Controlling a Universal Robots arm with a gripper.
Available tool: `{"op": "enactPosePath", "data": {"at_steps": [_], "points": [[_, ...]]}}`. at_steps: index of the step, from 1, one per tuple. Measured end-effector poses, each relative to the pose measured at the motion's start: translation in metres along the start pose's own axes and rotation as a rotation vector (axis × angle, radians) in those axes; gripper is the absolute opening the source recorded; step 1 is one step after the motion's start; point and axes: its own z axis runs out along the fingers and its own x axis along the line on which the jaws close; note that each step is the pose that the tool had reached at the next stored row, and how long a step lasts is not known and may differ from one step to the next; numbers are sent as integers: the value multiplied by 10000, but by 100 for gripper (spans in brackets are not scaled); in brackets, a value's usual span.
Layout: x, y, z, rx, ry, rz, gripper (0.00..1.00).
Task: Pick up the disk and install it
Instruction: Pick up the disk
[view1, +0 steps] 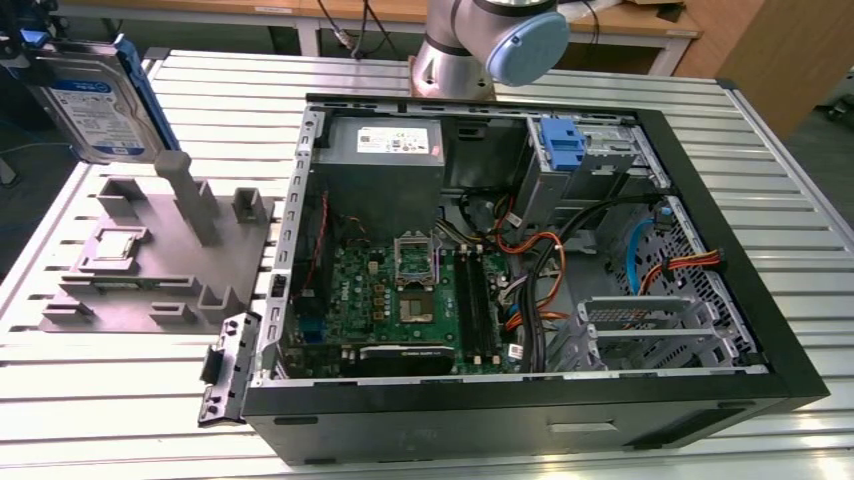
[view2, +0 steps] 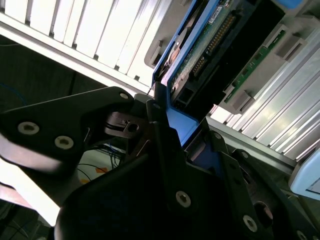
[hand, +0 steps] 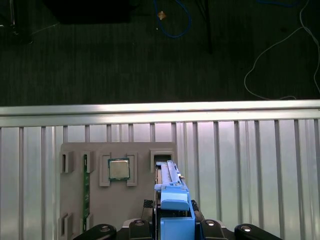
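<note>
**The disk (view1: 91, 100), held in the air on its edge**

It is a flat rectangular grey metal hard drive with a white-and-blue label, framed by a blue plastic carrier (view1: 144, 85). In the exterior view it hangs at the exterior view's far left, above the grey fixture plate (view1: 147, 265). It stands nearly upright, leaning a little, with its label face toward the camera, well apart from the open computer case (view1: 534, 400). The second wrist view shows its other face, with a green circuit board (view2: 200, 45) and a row of connector pins. There the gripper (view2: 180, 132) is clamped on the carrier's blue end. In the first wrist view the disk appears edge-on over the fixture plate.
</note>
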Motion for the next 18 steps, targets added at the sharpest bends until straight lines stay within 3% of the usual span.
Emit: {"op": "enactPosePath", "data": {"at_steps": [9,18], "points": [[0,0,-7,-19,12,-333,37],[-4,3,-78,-18,11,-335,37]]}}
